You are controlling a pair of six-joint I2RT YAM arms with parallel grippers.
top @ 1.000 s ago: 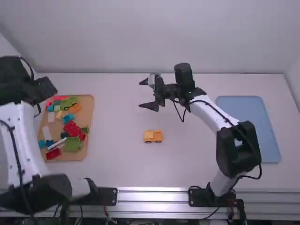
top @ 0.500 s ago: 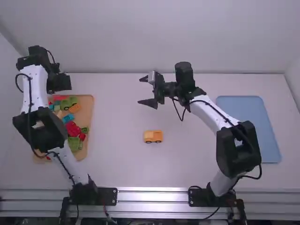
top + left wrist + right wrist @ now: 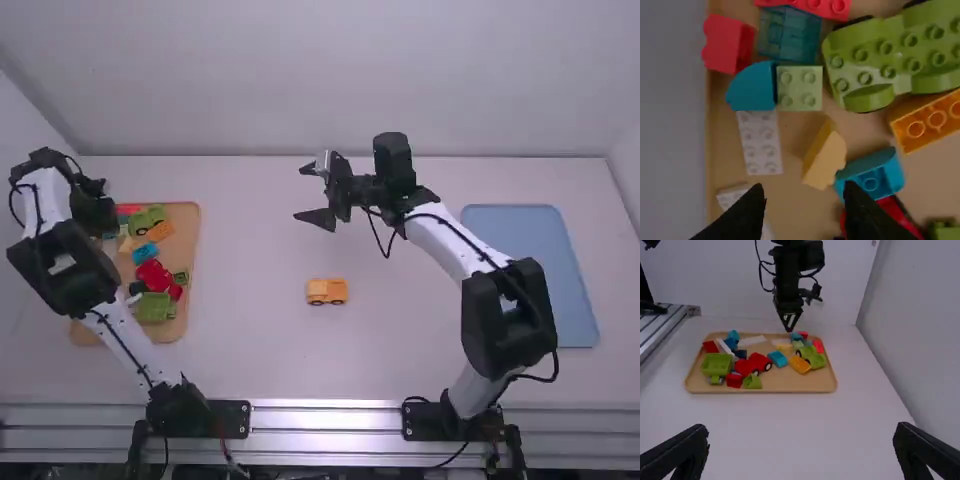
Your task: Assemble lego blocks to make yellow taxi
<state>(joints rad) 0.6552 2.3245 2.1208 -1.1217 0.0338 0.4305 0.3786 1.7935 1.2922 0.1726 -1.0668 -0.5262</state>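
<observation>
— Where do we have the yellow-orange toy vehicle [image 3: 326, 291]?

— We see it upright on the surface [image 3: 400, 330], around the middle, between the wooden tray [image 3: 192, 300] on the left and the blue tray [image 3: 530, 275] on the right. Our right gripper [image 3: 301, 193] is farther off than it, well apart.

— And those right jaws, are we gripping anything?

— No, we have them spread wide and bare, out over the far part of the surface.

— What about our left gripper [image 3: 95, 208]?

— We have it at the wooden tray's far left corner, above the blocks. Its jaws are parted too, with nothing caught between them.

— Is there any yellow for us in that tray?

— We can see a pale yellow block [image 3: 825, 159] with a sloping face, lying loose between the white brick [image 3: 760, 142] and a blue block [image 3: 872, 175]. It's just beside the blue one.

— And around those?

— We've a light green brick [image 3: 800, 88] against a rounded blue block [image 3: 754, 89], then a green wheeled piece [image 3: 890, 60] to their right. An orange brick [image 3: 930, 122] sits just beside that, on its near side, and we find a red car [image 3: 153, 273] nearer still.
</observation>
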